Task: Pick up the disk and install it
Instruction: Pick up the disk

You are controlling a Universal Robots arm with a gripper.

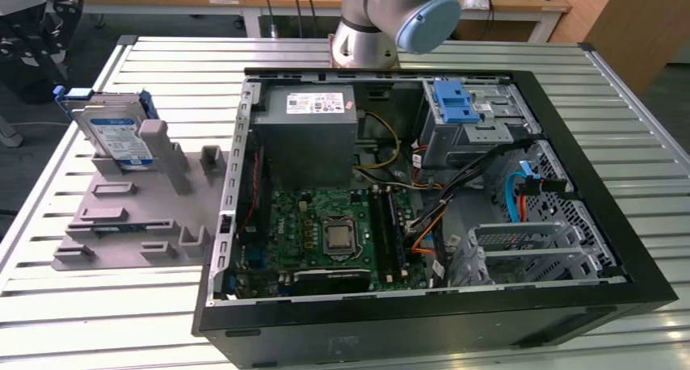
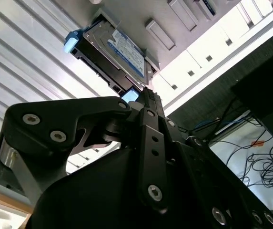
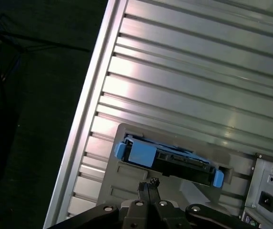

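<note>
Seemingly upright disk [image 1: 111, 132] beside holder post [image 1: 160, 161]

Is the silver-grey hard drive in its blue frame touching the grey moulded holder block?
Touching. The exterior view shows the silver-grey hard drive standing with its lower edge seated in the grey moulded holder block.

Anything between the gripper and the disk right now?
Nothing visible. In the first wrist view the gripper sits apart from the disk with no object between them. The disk stands on edge in the grey holder block. The block's upright post is beside the disk's face, not over its top edge.
</note>
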